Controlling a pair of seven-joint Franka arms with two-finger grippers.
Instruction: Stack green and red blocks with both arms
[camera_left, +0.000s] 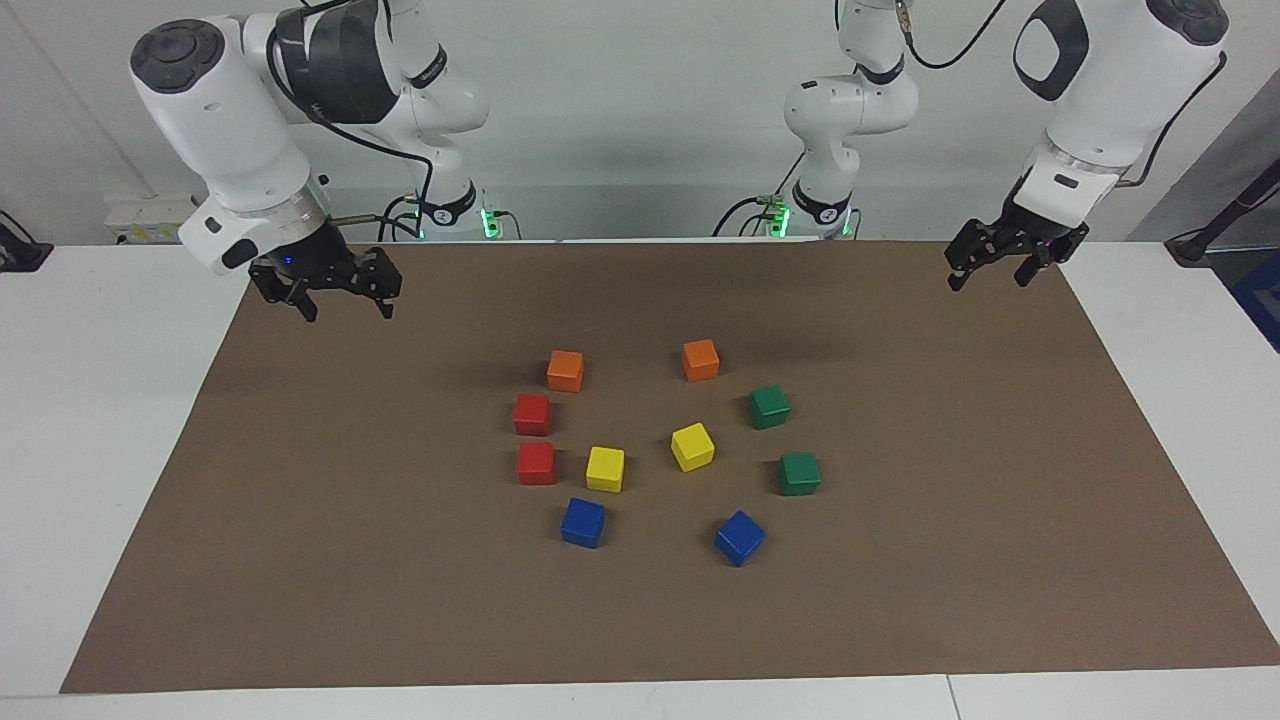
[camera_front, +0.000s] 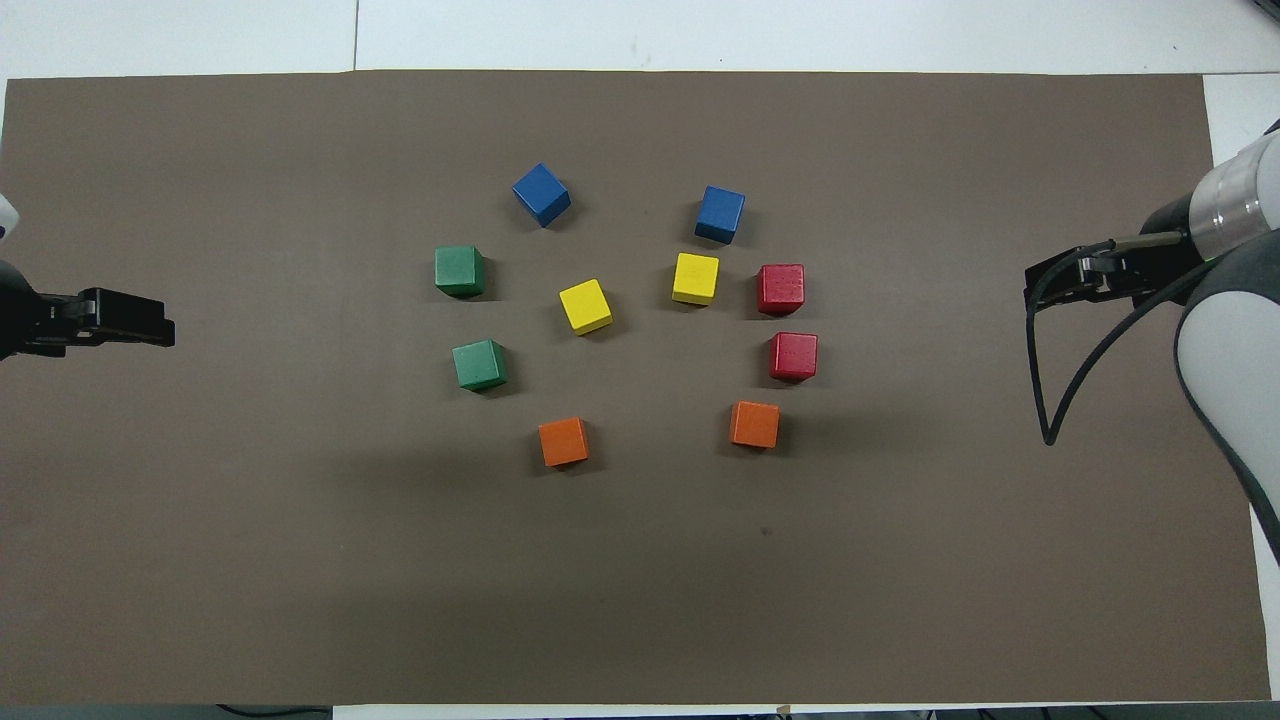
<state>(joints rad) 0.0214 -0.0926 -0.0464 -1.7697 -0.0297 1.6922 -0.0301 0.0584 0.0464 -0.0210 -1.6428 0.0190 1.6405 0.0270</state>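
Note:
Two green blocks lie apart on the brown mat toward the left arm's end, one (camera_left: 770, 407) (camera_front: 480, 364) nearer the robots than the other (camera_left: 800, 473) (camera_front: 460, 270). Two red blocks sit toward the right arm's end, one (camera_left: 532, 414) (camera_front: 794, 356) nearer the robots than the other (camera_left: 536, 463) (camera_front: 781, 289). All of them rest singly on the mat. My left gripper (camera_left: 990, 282) (camera_front: 150, 325) hangs open and empty over the mat's edge at its own end. My right gripper (camera_left: 348, 312) (camera_front: 1040, 285) hangs open and empty over the mat's edge at its end.
Two orange cubes (camera_left: 565, 370) (camera_left: 700, 359) lie nearest the robots, two yellow cubes (camera_left: 605, 468) (camera_left: 692, 446) in the middle, two blue cubes (camera_left: 583, 522) (camera_left: 739, 537) farthest. The brown mat (camera_left: 350, 560) covers a white table (camera_left: 90, 420).

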